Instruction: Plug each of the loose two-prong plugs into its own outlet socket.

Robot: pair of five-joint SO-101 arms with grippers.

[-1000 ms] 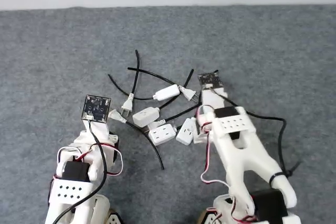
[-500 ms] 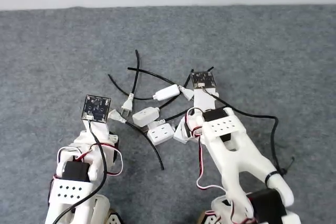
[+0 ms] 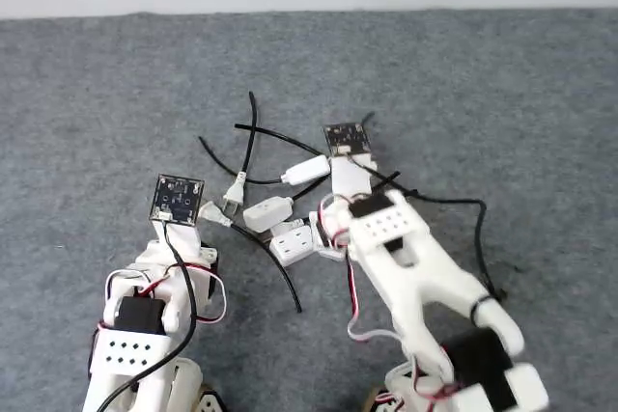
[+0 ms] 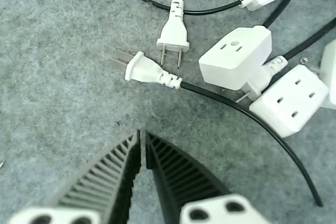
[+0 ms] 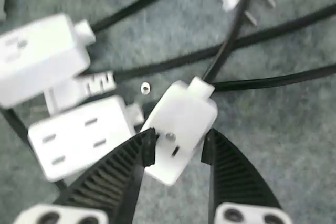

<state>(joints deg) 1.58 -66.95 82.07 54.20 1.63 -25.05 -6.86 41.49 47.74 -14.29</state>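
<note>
A small socket [image 5: 184,114] sits between the open jaws of the right pincer [image 5: 178,141] on the desk [image 4: 63,51], and a loose plug [image 4: 147,72] near the closed left pincer [image 4: 143,150] is probably to be gripped next

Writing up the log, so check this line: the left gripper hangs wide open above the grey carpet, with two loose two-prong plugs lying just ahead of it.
One thing is wrong: the left gripper is shut, its fingers pressed together, not wide open; the left wrist view shows it. The rest holds: it hangs above the grey carpet, with two loose two-prong plugs lying just ahead of it.
</note>
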